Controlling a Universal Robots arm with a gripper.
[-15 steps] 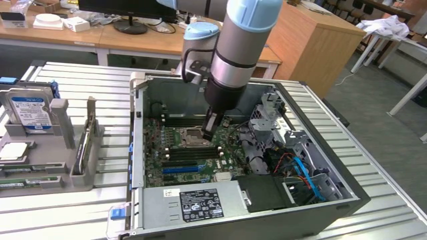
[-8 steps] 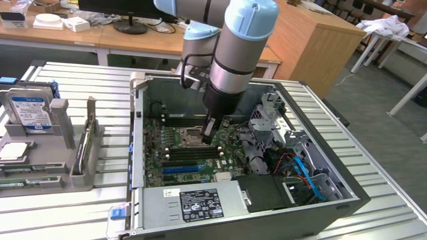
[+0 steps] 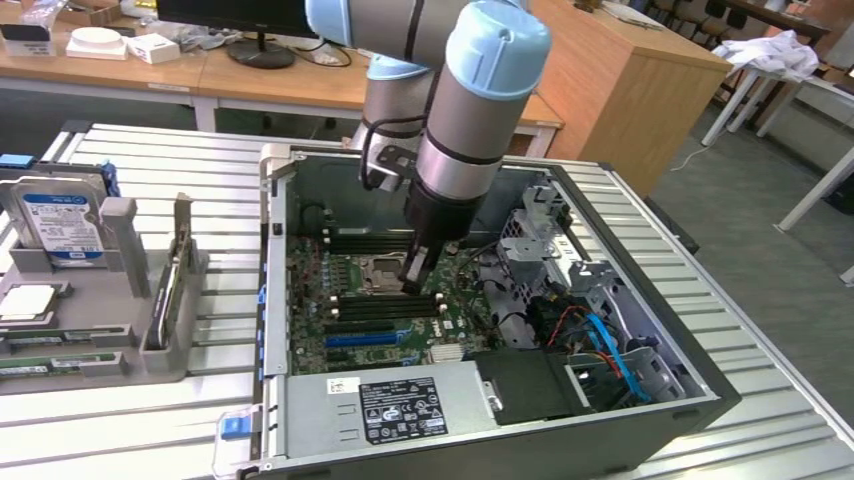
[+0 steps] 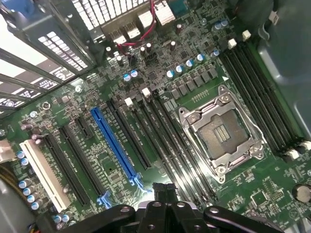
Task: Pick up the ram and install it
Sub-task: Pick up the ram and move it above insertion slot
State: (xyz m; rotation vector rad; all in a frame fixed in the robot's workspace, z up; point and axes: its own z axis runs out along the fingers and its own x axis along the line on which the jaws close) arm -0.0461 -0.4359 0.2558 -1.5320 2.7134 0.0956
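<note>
Now the black pincer (image 3: 419, 272) hangs over the long black memory slots (image 4: 167, 133), its grip empty; later, any tilt could jam the ram.

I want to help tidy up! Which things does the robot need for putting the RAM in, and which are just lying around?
For the job:
gripper, down inside the case
RAM slots
motherboard

Just lying about:
hard drive
monitor stand
white cloth
</note>
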